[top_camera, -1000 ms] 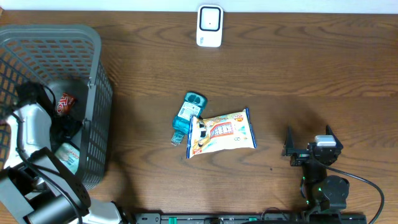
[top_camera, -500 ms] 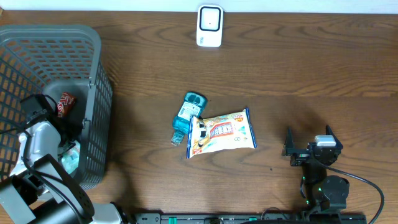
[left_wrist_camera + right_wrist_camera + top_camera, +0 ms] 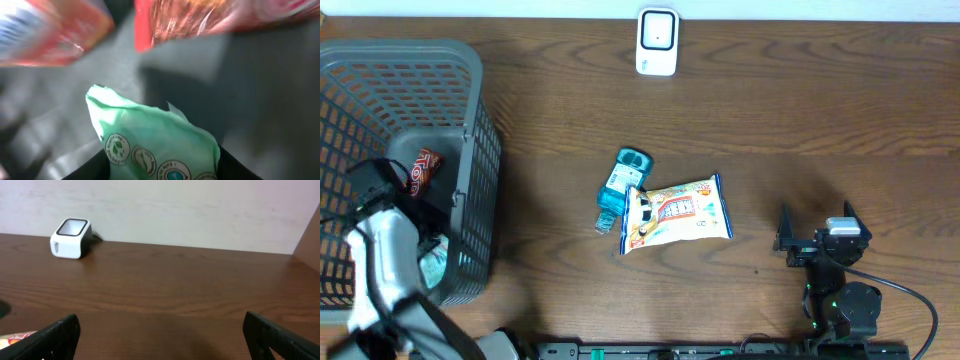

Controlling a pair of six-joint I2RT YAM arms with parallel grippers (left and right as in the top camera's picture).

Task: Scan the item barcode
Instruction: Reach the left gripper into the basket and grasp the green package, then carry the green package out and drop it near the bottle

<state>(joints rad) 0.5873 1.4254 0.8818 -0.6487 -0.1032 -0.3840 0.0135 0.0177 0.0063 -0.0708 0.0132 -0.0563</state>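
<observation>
My left gripper (image 3: pixel 160 172) is down inside the grey basket (image 3: pixel 478 130), and its fingers press on both sides of a green packet (image 3: pixel 150 135) with round printed seals. In the overhead view the white left arm (image 3: pixel 382 250) covers most of that green packet (image 3: pixel 434 262). The white barcode scanner (image 3: pixel 657 42) stands at the table's far edge, and it also shows as a small scanner (image 3: pixel 71 238) at the left of the right wrist view. Near the front right, my right gripper (image 3: pixel 817 232) rests open over bare wood, its jaws wide apart around nothing (image 3: pixel 160 340).
A yellow snack bag (image 3: pixel 677 212) and a teal bottle (image 3: pixel 623 180) lie together mid-table. A red packet (image 3: pixel 423 168) lies in the basket, and red wrappers (image 3: pixel 50 30) show blurred above the green packet. A pale wall runs behind the scanner.
The left arm has barely moved, but its jaws have closed in from wide open onto the green packet. The right arm has not moved.
</observation>
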